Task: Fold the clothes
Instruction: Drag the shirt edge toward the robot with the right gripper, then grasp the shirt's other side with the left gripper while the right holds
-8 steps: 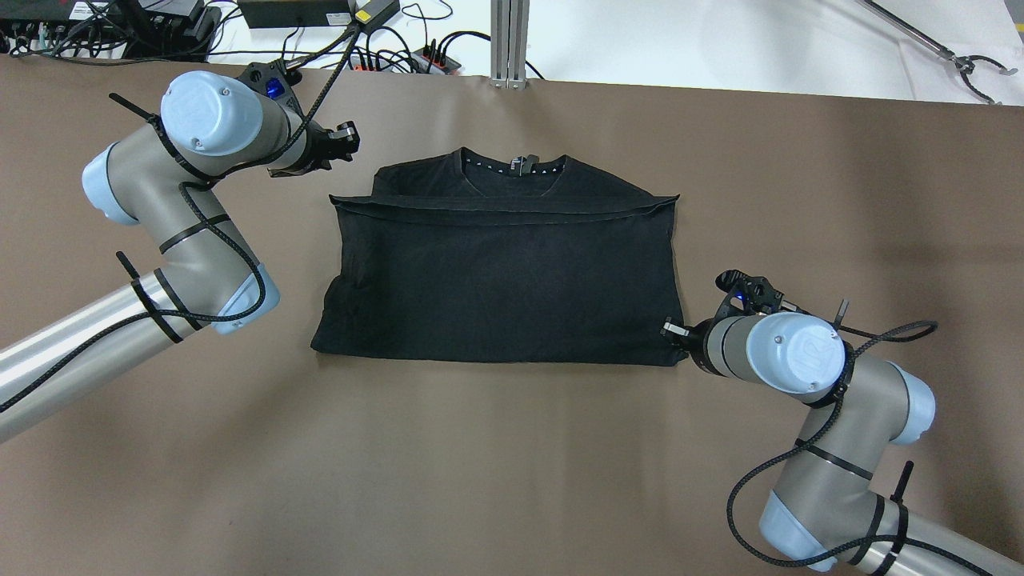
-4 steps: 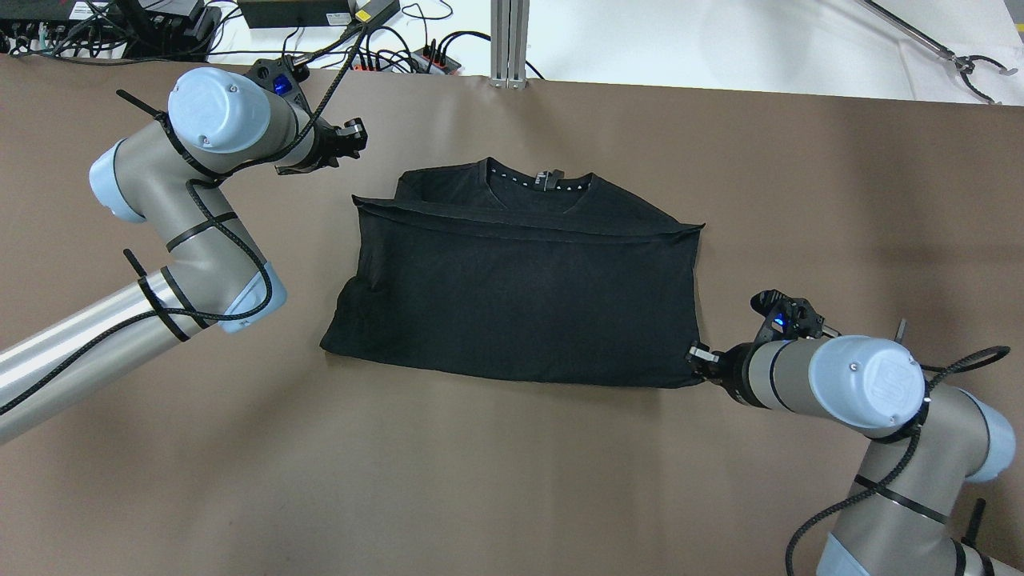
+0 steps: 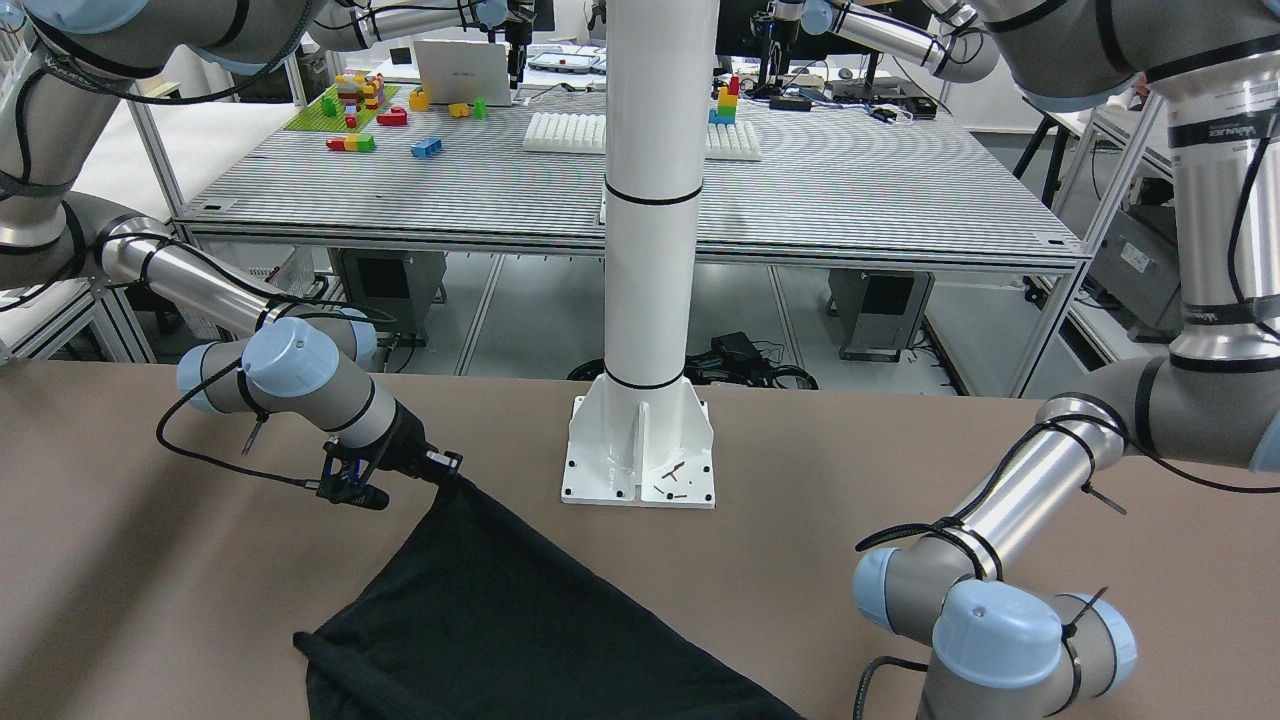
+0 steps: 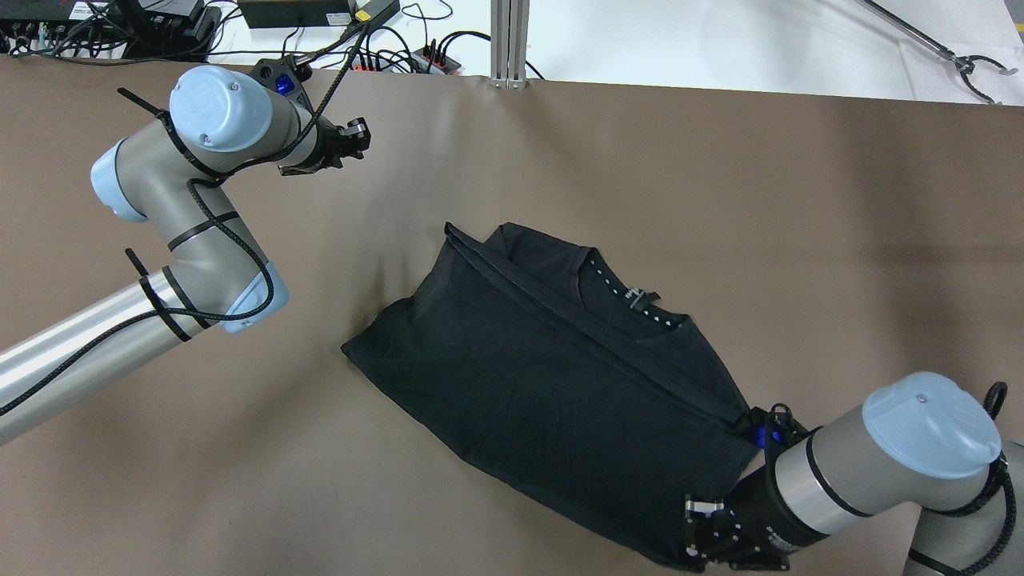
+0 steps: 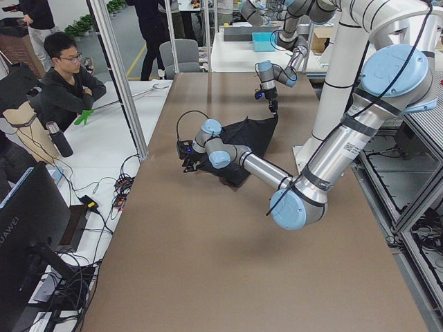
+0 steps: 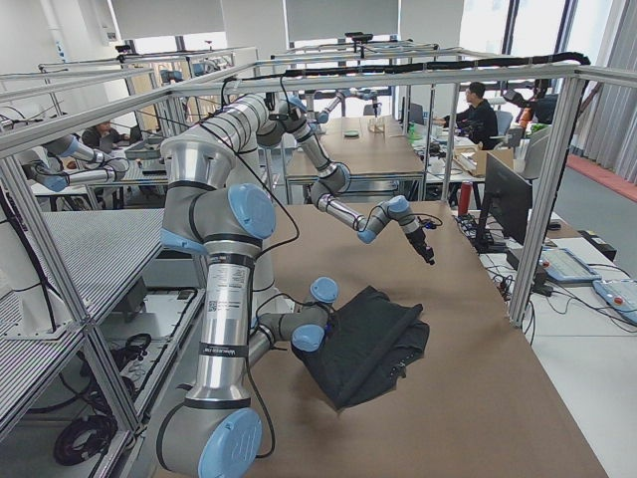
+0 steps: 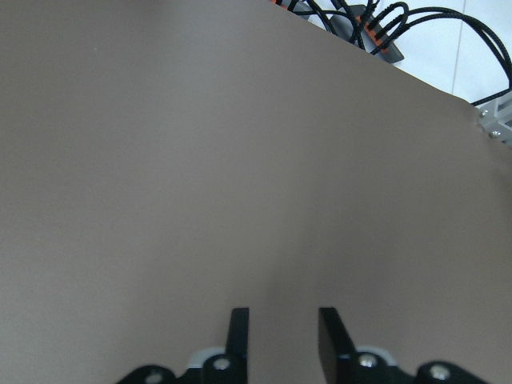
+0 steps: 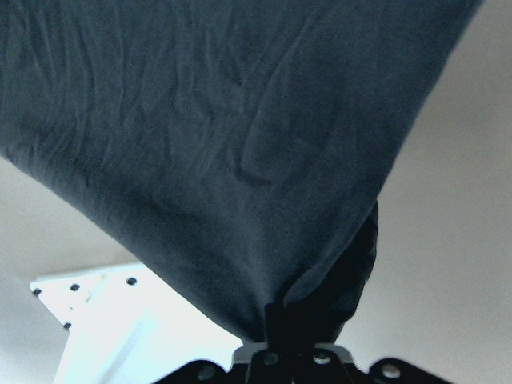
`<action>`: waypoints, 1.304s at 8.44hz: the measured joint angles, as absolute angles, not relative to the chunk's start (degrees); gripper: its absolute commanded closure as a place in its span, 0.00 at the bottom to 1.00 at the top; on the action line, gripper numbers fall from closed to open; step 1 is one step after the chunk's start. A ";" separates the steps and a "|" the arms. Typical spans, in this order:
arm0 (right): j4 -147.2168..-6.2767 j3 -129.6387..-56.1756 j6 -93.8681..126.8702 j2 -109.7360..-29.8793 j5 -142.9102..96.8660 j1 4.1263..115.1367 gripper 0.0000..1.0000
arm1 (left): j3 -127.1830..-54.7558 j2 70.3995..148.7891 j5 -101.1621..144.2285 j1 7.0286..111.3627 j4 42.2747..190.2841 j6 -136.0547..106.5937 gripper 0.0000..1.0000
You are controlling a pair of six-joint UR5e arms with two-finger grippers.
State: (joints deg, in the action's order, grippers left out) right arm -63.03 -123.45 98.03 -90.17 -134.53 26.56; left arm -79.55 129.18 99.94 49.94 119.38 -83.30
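Clothes means one black garment (image 4: 560, 376), its lower part folded up over the chest, lying askew on the brown table (image 4: 800, 200); one corner is drawn toward the white pillar's base plate (image 3: 640, 450). The right gripper (image 4: 708, 534) is clamped on that corner, with cloth bunched between its jaws in the wrist view; the left gripper (image 4: 358, 141) hangs over bare table, well apart from the cloth, its jaws a modest gap apart and holding nothing. The step looks like dragging the garment into place for the next fold; pull low and slowly so the fold does not slide open; release only once the cloth lies flat.
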 measured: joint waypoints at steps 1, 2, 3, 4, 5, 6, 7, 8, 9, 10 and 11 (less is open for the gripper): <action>-62.81 -123.88 97.88 -90.26 -136.32 24.60 0.05 | -79.56 129.05 100.04 49.69 119.36 -83.31 0.58; -62.43 -124.00 97.86 -90.22 -137.10 22.95 0.05 | -79.71 128.92 100.20 49.39 119.36 -83.37 0.55; -62.08 -123.98 97.88 -90.08 -137.39 21.97 0.05 | -80.52 128.47 100.90 48.95 119.35 -83.85 0.52; -61.91 -123.98 97.91 -89.94 -137.32 21.84 0.05 | -82.78 126.93 101.69 48.23 119.35 -85.03 0.51; -61.84 -123.92 97.94 -89.80 -136.99 22.37 0.05 | -86.50 124.24 102.27 46.74 119.36 -86.47 0.39; -61.81 -123.88 97.97 -89.69 -136.14 23.89 0.05 | -90.28 121.24 102.54 45.07 119.35 -87.81 0.25; -61.80 -123.78 97.95 -89.41 -134.38 25.50 0.05 | -93.59 118.46 102.51 43.10 119.41 -89.88 0.25; -61.87 -123.39 97.90 -88.89 -132.06 26.55 0.05 | -96.15 116.18 102.02 40.80 119.46 -92.12 0.25; -61.93 -122.71 97.64 -88.40 -129.38 27.10 0.05 | -98.04 114.42 101.42 38.37 119.54 -94.83 0.25; -62.11 -122.18 97.42 -87.53 -126.93 27.31 0.05 | -99.13 113.34 100.20 35.65 119.62 -97.49 0.25; -62.30 -121.87 97.29 -86.86 -125.36 27.39 0.05 | -99.57 112.78 98.23 32.78 119.67 -99.39 0.26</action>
